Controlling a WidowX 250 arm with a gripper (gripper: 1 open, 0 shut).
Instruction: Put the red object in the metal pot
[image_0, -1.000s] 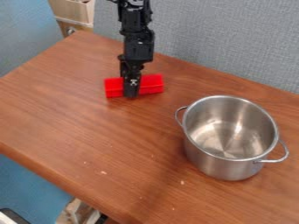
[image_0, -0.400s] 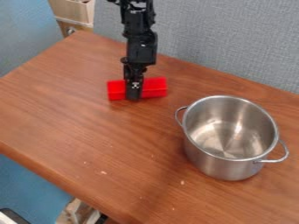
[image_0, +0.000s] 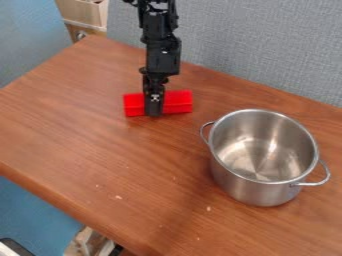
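On the far middle of the brown wooden worktop (image_0: 94, 130): one red object (image_0: 158, 102), a smooth elongated block lying flat with its long side running left to right, with the black claw (image_0: 156, 103) pointing steeply down onto its middle, one finger on the far long side and one on the near, pinching the block across its width while it rests on the wood. Right of it and nearer, well apart: one metal pot (image_0: 265, 156), shiny, round, straight-sided, standing upright with its mouth open and a small loop handle showing at the right rim.
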